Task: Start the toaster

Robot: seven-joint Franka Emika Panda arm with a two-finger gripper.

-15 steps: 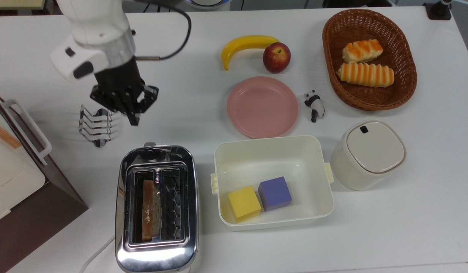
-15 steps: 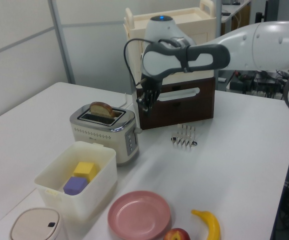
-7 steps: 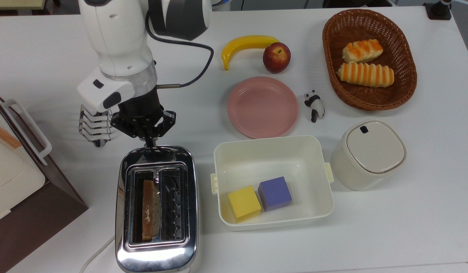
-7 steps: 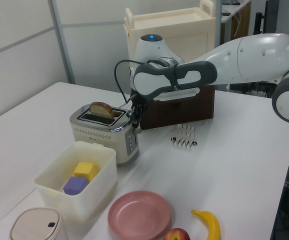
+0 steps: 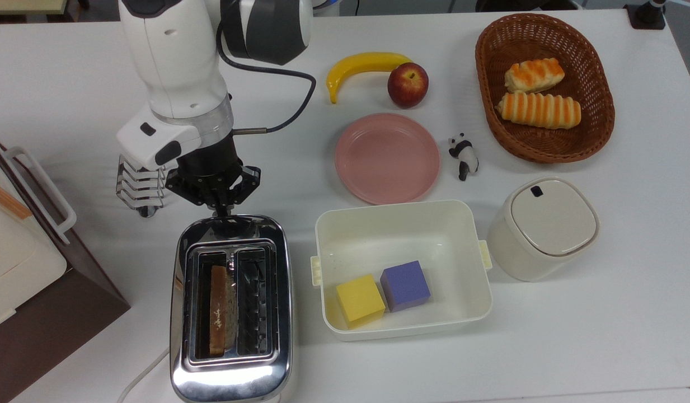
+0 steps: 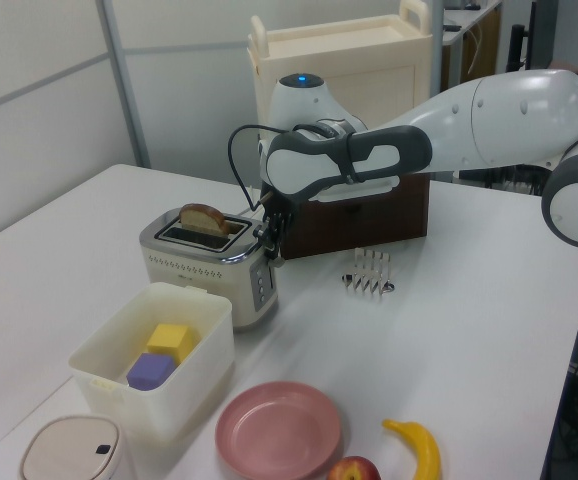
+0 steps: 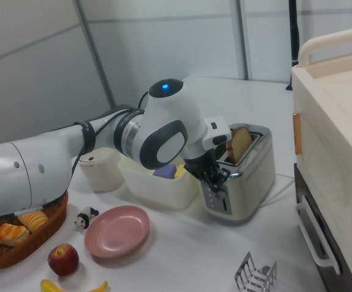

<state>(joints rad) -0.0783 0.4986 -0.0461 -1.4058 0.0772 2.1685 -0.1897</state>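
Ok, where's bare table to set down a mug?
Free: the top view's lower right, below the lidded canister, and its upper left beyond the arm. Crowded: between toaster, white bin and pink plate.

Robotics lab, mock kitchen setup. White bench [image 5: 602, 336] with staged props: banana [image 5: 362, 66], apple [image 5: 407, 84], panda figurine [image 5: 464, 155], coloured blocks [image 5: 383, 293]. Grey partition walls [image 7: 164, 42] behind; white robot arm [image 6: 489, 110] reaches over bench.
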